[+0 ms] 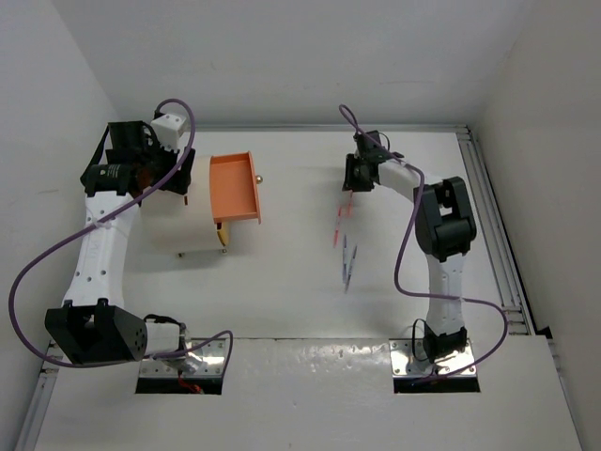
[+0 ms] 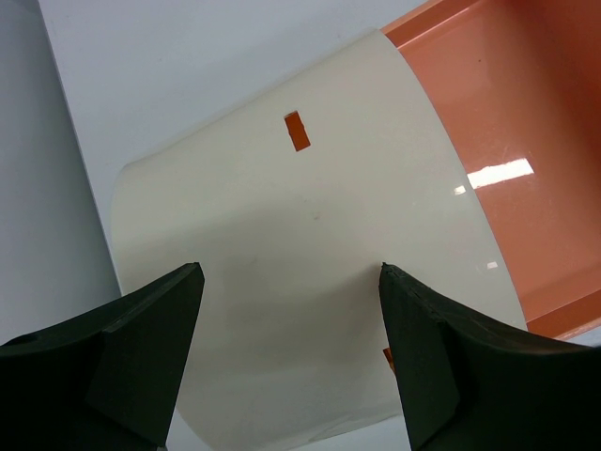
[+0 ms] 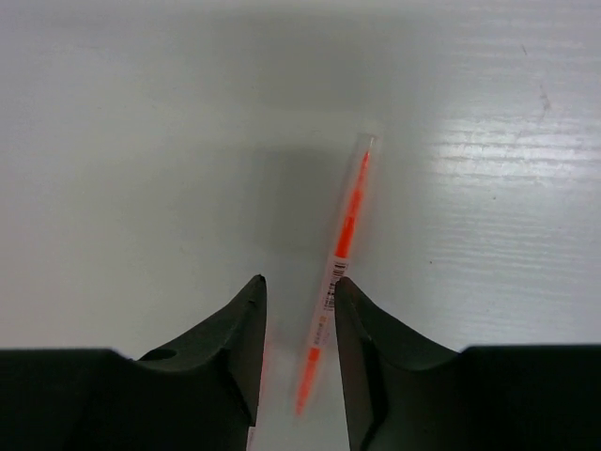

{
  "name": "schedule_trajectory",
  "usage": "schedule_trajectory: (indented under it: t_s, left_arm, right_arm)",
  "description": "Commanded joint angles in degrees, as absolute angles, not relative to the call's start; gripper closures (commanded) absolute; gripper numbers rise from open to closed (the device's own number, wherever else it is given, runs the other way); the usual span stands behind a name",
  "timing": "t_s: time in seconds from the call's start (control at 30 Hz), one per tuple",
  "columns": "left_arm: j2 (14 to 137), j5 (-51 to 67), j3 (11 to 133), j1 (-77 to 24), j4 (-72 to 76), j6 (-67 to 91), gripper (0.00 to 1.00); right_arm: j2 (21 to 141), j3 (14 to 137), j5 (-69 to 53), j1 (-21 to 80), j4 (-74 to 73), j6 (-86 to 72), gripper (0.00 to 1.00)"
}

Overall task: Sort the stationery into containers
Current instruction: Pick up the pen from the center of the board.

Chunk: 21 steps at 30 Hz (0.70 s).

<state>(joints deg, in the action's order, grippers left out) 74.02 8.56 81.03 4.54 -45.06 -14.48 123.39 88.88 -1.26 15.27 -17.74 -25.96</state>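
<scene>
The right gripper (image 3: 298, 284) has the orange-red pen (image 3: 347, 216) between its half-closed fingers, likely to lift it, pinched or not I cannot tell; the left gripper (image 2: 289, 272) is spread wide.

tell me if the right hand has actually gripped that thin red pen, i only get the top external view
Observer: Not clamped. The right wrist view shows the thin clear pen with orange-red ink between the fingers of the right hand, against one finger with a gap to the other.
Operator: ok and the left hand, holding anything
Observer: No. The left hand is open, its fingers wide apart over the cream-white curved cabinet wall, with nothing between them.
Operator: any marks on that wall
Observer: A small orange rectangle shows on it.
</scene>
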Motion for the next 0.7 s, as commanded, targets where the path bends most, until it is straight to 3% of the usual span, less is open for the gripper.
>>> schedule_trajectory:
  t_s: [0.0,0.37,0.53,0.67]
  left_arm:
    - [73.7,7.3,80.1,4.4,-45.5,-14.7,0.18]
    - [74.4,8.4,79.8,4.2,-45.4,-14.0,0.18]
    - [74.1,8.1,80.2,4.2,-46.0,-14.2,0.18]
    - [73.5,8.5,80.0,4.2,-45.7,-14.1,0.18]
  right_arm:
    - [125.6,90.6,1.2,15.7,-16.8,-27.3,0.66]
    - [125.8,88.3,1.6,15.6,-18.3,-27.2,0.73]
    - [124.0,86.6,0.4,15.6,-18.8,-25.1,1.00]
    - [119.7,88.0,-3.6,15.6,-19.4,-23.3,1.00]
